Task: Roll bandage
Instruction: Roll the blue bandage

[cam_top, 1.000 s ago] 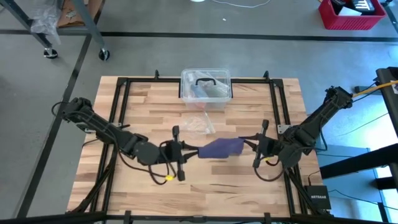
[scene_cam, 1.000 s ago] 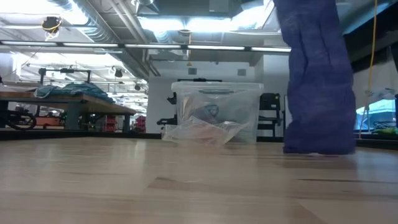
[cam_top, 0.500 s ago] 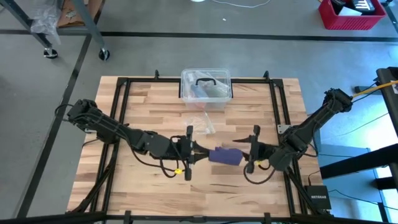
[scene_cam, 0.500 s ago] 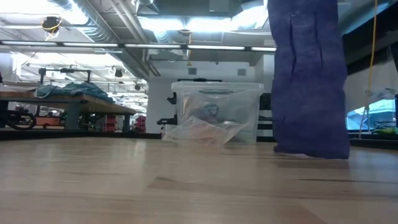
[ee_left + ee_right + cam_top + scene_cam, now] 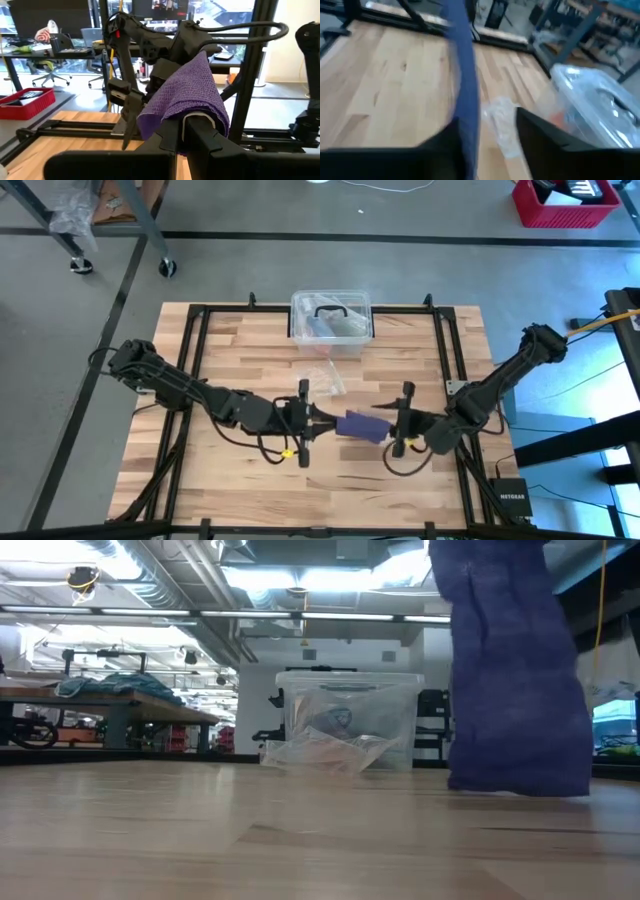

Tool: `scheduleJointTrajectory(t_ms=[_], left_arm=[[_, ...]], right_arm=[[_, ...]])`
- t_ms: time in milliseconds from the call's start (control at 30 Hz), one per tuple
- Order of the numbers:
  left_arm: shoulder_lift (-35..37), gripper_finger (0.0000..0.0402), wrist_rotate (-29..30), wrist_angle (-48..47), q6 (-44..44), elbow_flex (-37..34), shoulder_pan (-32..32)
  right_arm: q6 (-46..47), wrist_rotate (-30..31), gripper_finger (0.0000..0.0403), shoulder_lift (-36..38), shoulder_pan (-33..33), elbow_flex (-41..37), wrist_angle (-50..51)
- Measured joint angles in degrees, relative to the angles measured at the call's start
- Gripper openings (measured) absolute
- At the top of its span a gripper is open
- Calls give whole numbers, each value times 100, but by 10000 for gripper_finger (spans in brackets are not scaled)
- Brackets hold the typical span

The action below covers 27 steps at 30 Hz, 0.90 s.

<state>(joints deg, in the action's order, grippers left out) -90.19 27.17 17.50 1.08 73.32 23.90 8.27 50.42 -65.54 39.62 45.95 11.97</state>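
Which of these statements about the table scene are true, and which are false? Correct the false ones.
1. The bandage hangs between the two tools. True.
2. The clear box sits at the table's near edge. False: it sits at the far edge, middle.
3. The left tool is shut on the bandage. True.
4. The plastic wrapper lies inside the box. False: it lies on the table in front of the box.
5. The right tool is by the bandage's other end. True.
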Motion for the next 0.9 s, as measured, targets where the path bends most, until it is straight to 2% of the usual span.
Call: scheduleJointTrajectory(t_ms=[100,133,233,333,500,600,733,833,900], left_arm=[[0,11,-175,-5,-26,0,0],[0,11,-392,13,-26,0,0],[0,11,-1435,242,-33,0,-9],[0,11,-2392,588,-236,-4,38],[0,11,-2532,1268,-747,-7,201],[0,11,-1955,1738,-1141,-13,233],[9,11,-144,2459,-2268,-8,236],[9,11,1032,2409,-3113,-4,225],[9,11,1345,2103,-3278,-4,227]], right_arm=[[-406,17,30,-6,6,-143,-302],[-475,127,17,-5,5,-183,-351],[-559,709,23,3,2,-371,-472],[-581,804,8,5,-25,-685,-760],[-658,526,11,-8,-114,-1095,-1596],[-851,287,5,-8,-110,-1099,-2013],[-920,-291,11,-8,-105,-1099,-2677],[-807,-493,21,-8,-107,-1099,-2924],[-571,-498,30,-8,-107,-1099,-2989]])
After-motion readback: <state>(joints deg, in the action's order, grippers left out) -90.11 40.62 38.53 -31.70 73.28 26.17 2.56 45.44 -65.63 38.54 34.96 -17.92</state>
